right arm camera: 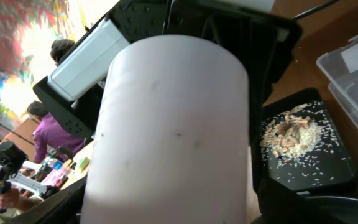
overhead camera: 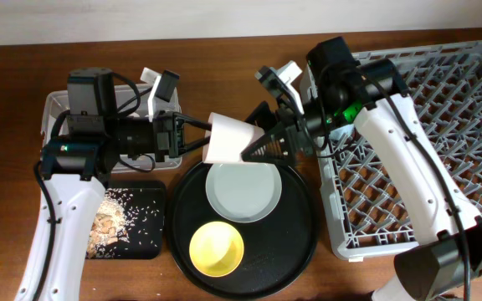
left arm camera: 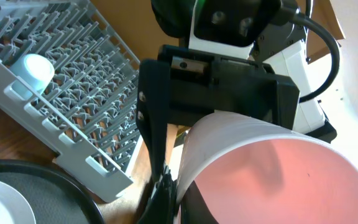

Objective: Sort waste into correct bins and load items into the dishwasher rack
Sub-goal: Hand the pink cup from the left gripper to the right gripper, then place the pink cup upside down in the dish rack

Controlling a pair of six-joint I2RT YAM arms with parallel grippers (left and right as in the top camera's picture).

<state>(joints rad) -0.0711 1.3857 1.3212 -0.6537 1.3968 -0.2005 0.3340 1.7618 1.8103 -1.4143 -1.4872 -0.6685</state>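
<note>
The pink cup (overhead camera: 227, 139) hangs on its side above the round black tray, between both grippers. My left gripper (overhead camera: 201, 138) is shut on its rim; the left wrist view looks into the cup's pink inside (left arm camera: 278, 168), with my finger on the rim (left arm camera: 179, 193). My right gripper (overhead camera: 258, 144) has a finger on each side of the cup's base (right arm camera: 173, 124), with a thin gap at one finger (right arm camera: 166, 205). The plate (overhead camera: 243, 191) and yellow bowl (overhead camera: 217, 248) lie on the round tray. The light-blue cup (left arm camera: 33, 70) stands in the grey rack (overhead camera: 442, 109). The napkin is in the clear tub; the wrapper is not in view.
The round black tray (overhead camera: 299, 242) sits at front centre, left of the rack. The shallow black tray (overhead camera: 145, 221) at front left holds food scraps (overhead camera: 111, 219). The clear tub (overhead camera: 53, 104) lies behind it, mostly under my left arm.
</note>
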